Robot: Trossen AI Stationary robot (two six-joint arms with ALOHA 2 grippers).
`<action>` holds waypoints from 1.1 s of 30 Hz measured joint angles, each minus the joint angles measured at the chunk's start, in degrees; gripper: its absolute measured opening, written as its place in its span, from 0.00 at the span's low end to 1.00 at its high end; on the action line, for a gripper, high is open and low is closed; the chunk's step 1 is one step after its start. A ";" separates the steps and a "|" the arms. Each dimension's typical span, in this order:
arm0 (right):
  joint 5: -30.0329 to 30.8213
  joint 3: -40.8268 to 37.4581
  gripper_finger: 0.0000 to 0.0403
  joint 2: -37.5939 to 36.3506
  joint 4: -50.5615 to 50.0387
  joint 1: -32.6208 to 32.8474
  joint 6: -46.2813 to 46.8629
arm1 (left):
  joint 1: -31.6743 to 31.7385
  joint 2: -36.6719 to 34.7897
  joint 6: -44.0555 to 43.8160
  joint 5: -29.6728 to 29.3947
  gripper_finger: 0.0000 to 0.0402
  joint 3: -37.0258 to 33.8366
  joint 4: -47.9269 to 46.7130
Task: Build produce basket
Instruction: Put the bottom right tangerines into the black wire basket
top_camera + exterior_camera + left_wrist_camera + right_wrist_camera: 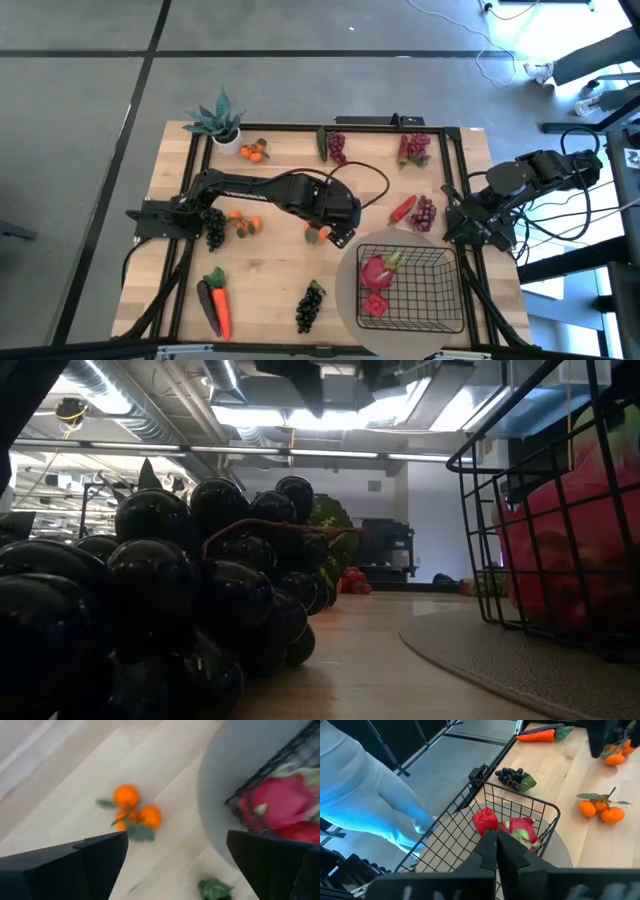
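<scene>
Basket (408,288): black wire mesh, on round beige mat (352,325), near-right part of table (270,280).
Basket contents: pink dragon fruit (379,268) and a red piece (375,305) inside; both also seen through the mesh in right wrist view.
Left gripper (335,235): reached out to mid-table, just beside the basket's left edge, above a tangerine cluster (131,813); fingers (75,867) spread wide, nothing between them.
Tangerines under left gripper: on bare wood, close to the mat's edge, apart from the fingers.
Right gripper (496,851): at the table's right edge, next to the basket; fingers pressed together, holding nothing.
Other tangerines: one cluster (244,223) left of centre, one (255,151) at the far side next to the potted plant (221,121).
Grapes: dark bunch (311,305) at near centre, filling the low view; another dark bunch (213,228) at left; red bunches (336,146) (414,149) along far edge; one more (425,212) right of centre.
Chili (402,209): touching or just beside the right-centre grapes; cannot tell which.
Carrot (219,305) and eggplant (207,308): side by side, near-left corner.
</scene>
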 joint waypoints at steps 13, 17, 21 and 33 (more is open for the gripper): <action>2.05 0.00 0.00 1.49 0.55 -0.02 11.72 | 0.00 -0.74 1.60 2.95 0.82 -0.02 -6.11; 3.63 0.00 0.00 2.18 0.59 0.00 12.10 | 0.11 -0.81 4.79 5.37 0.82 -0.02 -6.13; 10.31 0.00 0.00 3.29 0.44 -0.01 15.35 | 0.17 -0.81 6.90 5.23 0.82 -0.02 -6.97; 23.17 6.66 0.00 8.54 -4.56 -5.00 19.39 | 3.00 -4.91 12.51 1.91 0.82 0.02 -7.58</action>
